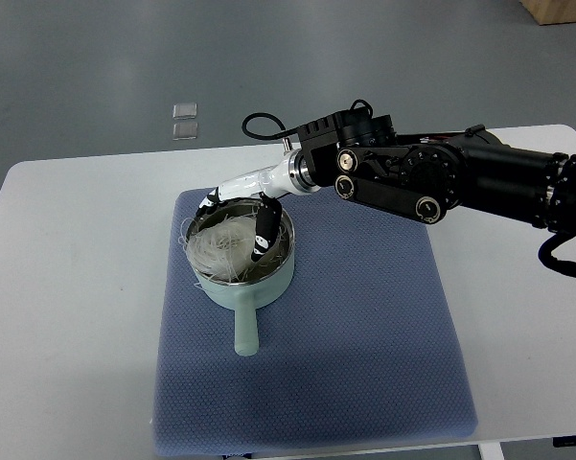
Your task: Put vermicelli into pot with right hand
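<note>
the right hand [241, 206] hangs over the pale green pot [273, 287] on the blue mat [364, 335], fingers loosely spread and gripping nothing. the vermicelli [220, 247] lies heaped inside the pot, one fingertip dipping beside it.

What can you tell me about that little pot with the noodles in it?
The pot is small and pale green outside, with a shiny metal-looking inside and a straight handle pointing toward the camera. It stands upright on the left part of a blue mat on a white table. A tangle of white vermicelli fills it, some strands trailing over the rim. The right hand reaches over it, fingers dipping inside.
</note>
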`<action>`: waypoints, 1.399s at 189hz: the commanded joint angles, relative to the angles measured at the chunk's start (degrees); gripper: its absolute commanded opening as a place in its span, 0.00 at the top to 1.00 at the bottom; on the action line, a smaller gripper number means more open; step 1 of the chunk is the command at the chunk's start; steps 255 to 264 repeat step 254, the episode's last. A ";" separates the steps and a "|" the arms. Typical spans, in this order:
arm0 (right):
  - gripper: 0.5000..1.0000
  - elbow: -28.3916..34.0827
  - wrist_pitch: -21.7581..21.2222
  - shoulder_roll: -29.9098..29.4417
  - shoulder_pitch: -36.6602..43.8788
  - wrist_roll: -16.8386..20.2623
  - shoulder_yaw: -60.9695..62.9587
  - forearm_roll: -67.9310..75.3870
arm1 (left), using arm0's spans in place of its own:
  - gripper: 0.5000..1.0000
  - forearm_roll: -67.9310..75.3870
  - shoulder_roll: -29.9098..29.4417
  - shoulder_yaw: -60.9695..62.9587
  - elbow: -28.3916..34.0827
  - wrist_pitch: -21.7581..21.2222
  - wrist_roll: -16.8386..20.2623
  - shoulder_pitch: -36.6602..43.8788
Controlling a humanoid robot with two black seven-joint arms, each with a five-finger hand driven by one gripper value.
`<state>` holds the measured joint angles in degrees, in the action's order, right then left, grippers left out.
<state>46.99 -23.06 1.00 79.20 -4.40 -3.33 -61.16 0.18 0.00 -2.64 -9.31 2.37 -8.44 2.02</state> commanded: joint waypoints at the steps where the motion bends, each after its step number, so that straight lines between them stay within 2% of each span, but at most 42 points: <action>1: 0.15 0.12 -0.14 1.99 0.78 0.01 1.04 0.69 | 0.00 0.00 0.00 0.00 0.00 0.00 0.00 0.00; 44: 0.15 0.12 -0.84 9.64 0.96 -0.26 16.42 6.67 | 0.00 0.00 0.00 -0.09 0.00 0.00 0.00 0.00; 84: 0.15 -0.05 1.35 14.73 -13.18 -0.34 36.01 18.18 | 0.00 0.00 0.00 0.18 -0.09 0.00 0.00 0.00; 118: 0.15 -0.14 6.10 13.50 -26.81 -1.40 53.69 25.39 | 0.00 0.00 0.00 0.09 -0.44 0.00 0.00 0.00; 146: 0.15 -0.40 10.40 9.11 -35.78 -7.28 65.46 35.75 | 0.00 0.00 0.00 0.18 -0.88 0.00 0.00 0.00; 165: 0.15 -1.81 11.81 7.18 -39.20 -10.54 67.57 43.13 | 0.00 0.09 0.00 0.27 -1.14 0.00 0.00 0.00; 179: 0.14 -4.09 11.90 6.74 -39.82 -11.42 67.58 47.62 | 0.00 0.00 0.00 0.27 -1.59 0.00 0.00 0.00; 210: 0.14 -7.61 11.90 3.57 -39.73 -11.51 67.66 52.81 | 0.00 0.00 0.00 0.27 -1.59 0.00 0.00 0.00; 264: 0.14 -9.81 11.55 2.52 -39.82 -11.51 67.58 53.16 | 0.00 0.09 0.00 0.27 -1.59 0.00 0.00 0.00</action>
